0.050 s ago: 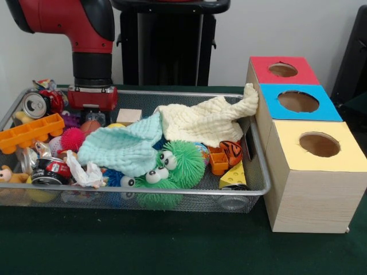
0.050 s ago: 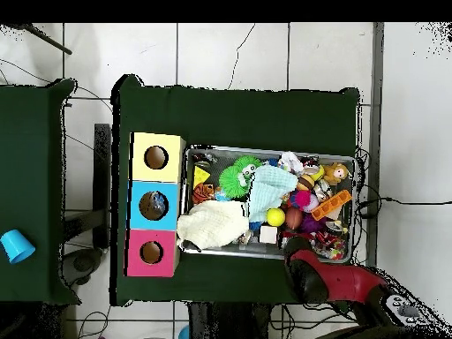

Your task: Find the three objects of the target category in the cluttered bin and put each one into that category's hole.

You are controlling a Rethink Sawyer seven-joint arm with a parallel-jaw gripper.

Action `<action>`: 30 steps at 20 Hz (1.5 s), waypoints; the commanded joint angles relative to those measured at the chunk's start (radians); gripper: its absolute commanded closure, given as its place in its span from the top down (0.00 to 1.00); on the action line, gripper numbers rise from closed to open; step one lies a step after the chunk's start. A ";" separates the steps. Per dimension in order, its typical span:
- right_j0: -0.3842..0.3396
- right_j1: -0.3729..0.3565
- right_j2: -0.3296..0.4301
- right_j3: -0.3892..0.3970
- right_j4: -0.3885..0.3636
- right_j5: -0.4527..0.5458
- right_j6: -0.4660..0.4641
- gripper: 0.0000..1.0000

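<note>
While the red arm reaches down over the far left part of the wire bin [image 1: 261, 172], its gripper [image 1: 92, 114] dips in among the clutter, and whether it is open or closed on anything cannot be told (toys hide the tips). Just beside it lie a crushed soda can [image 1: 35, 105], an orange block tray [image 1: 30, 132] and a pink spiky ball [image 1: 73, 138]. Moving out, a pale wooden cube [image 1: 128, 116] sits behind a mint cloth [image 1: 123, 149], which overlaps a cream cloth [image 1: 203, 121] draped up toward the boxes. Green fuzzy creatures with googly eyes [image 1: 172, 163] crowd the front, a cheese wedge [image 1: 235, 175] near the right corner. Outside, touching the bin's right end, stand three boxes with holes: red [image 1: 284, 70], blue [image 1: 298, 102], yellow [image 1: 318, 144].
</note>
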 commanded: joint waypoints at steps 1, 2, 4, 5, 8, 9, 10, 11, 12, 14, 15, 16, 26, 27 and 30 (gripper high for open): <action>-0.023 0.068 -0.028 0.010 -0.054 0.111 0.055 0.00; -0.023 0.066 -0.028 0.010 -0.054 0.113 0.054 0.00; -0.023 0.063 -0.022 0.010 -0.051 0.120 0.053 0.00; -0.025 0.061 -0.020 0.011 -0.051 0.122 0.053 0.00; -0.033 0.047 -0.012 0.025 -0.050 0.135 0.052 0.00; -0.038 0.034 -0.006 0.035 -0.049 0.146 0.050 0.00; -0.045 0.018 0.002 0.049 -0.047 0.161 0.047 0.00; -0.052 0.003 0.011 0.062 -0.044 0.175 0.044 0.00; -0.058 -0.014 0.019 0.076 -0.043 0.188 0.040 0.00; -0.065 -0.039 0.026 0.098 -0.043 0.202 0.033 0.00; -0.061 -0.042 0.020 0.104 -0.044 0.200 0.034 0.00; -0.061 -0.049 0.020 0.110 -0.043 0.205 0.032 0.00; -0.075 -0.092 0.040 0.143 -0.031 0.245 0.015 0.00; -0.075 -0.095 0.039 0.147 -0.031 0.245 0.015 0.00; -0.077 -0.103 0.042 0.153 -0.029 0.253 0.015 0.00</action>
